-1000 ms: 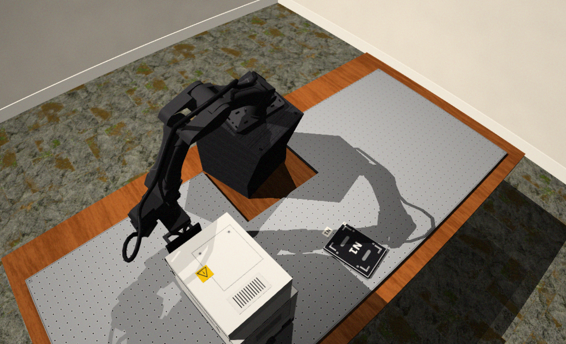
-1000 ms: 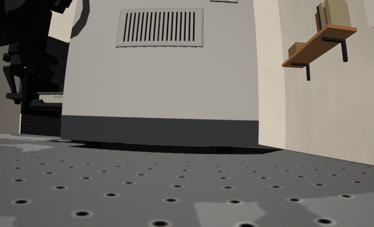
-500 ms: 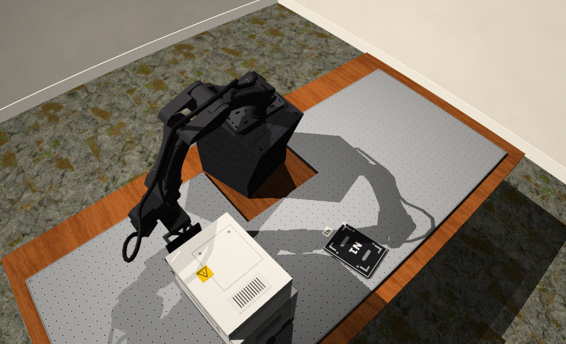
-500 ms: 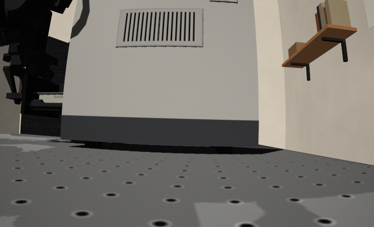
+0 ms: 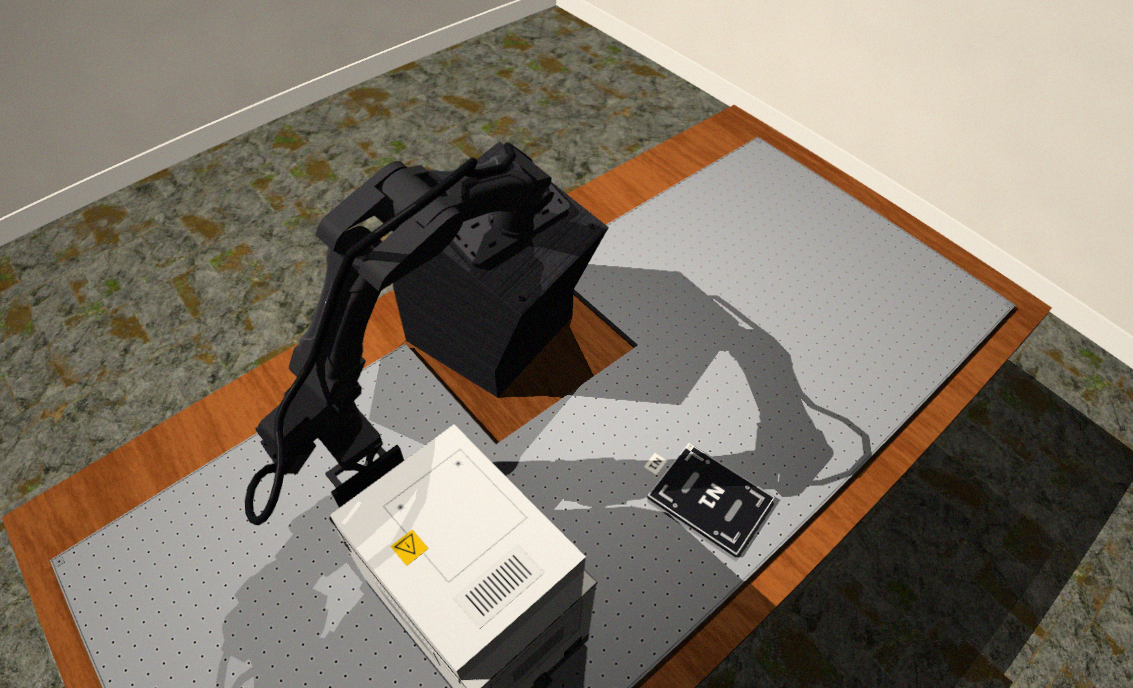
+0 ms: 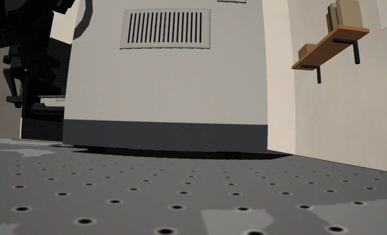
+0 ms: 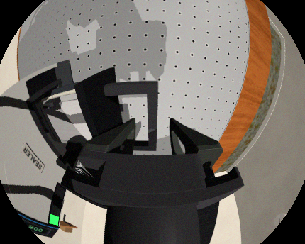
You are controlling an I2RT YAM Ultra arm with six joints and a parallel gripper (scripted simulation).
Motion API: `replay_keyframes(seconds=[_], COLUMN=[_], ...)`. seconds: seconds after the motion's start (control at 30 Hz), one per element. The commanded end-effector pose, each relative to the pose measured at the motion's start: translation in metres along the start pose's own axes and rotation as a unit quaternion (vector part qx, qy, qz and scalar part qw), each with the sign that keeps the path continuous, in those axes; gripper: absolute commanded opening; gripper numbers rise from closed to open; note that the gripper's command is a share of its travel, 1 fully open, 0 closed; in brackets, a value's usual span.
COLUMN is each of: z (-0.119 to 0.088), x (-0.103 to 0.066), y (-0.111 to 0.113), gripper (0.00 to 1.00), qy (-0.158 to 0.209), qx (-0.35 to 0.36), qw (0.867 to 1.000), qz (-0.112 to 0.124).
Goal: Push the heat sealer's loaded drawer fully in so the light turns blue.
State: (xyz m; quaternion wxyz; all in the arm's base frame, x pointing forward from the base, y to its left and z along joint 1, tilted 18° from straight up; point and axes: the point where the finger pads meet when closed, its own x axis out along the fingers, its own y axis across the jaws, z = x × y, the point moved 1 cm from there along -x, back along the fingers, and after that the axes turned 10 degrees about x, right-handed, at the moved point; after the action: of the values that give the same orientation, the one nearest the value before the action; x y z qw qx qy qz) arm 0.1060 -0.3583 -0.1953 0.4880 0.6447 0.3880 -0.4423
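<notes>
The white heat sealer (image 5: 459, 538) stands on the perforated plate near the front edge; the exterior view shows its vented side (image 6: 165, 75). My gripper (image 5: 365, 474) is low at the sealer's far left face, where the drawer is. In the wrist view the fingers stand partly open with nothing between them. The dark drawer (image 7: 108, 101) sticks out of the sealer's front just beyond the fingertips. The sealer's light (image 7: 53, 218) is green. I cannot make out the seal sheet or the frame.
A black pad marked "IN" (image 5: 711, 499) lies to the right of the sealer. The arm's black base block (image 5: 493, 282) stands behind, by a cut-out in the plate. The wooden table edge (image 7: 254, 78) runs past the drawer's far side.
</notes>
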Motion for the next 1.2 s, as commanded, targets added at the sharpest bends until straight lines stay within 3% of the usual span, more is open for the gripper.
replay_keyframes(seconds=[0.0,0.4,0.43,0.7,0.8,0.83,0.87,1.17], z=[0.018,0.018,0.02,0.021,0.019,0.009,0.011,0.004], x=[-0.009,-0.009,-0.017,-0.032,-0.032,-0.023,-0.032,-0.045], y=[0.012,0.012,0.013,0.009,0.008,0.001,0.004,0.001], gripper=[0.45,0.45,0.45,0.45,0.45,0.45,0.45,0.45], qy=[-0.022,-0.022,-0.024,-0.025,-0.023,-0.006,-0.014,-0.006], qx=[-0.005,-0.005,-0.005,-0.006,-0.005,0.001,-0.001,0.001], qw=[1.0,1.0,1.0,1.0,1.0,1.0,1.0,1.0], qz=[0.012,0.012,0.013,0.013,0.012,0.006,0.009,0.006])
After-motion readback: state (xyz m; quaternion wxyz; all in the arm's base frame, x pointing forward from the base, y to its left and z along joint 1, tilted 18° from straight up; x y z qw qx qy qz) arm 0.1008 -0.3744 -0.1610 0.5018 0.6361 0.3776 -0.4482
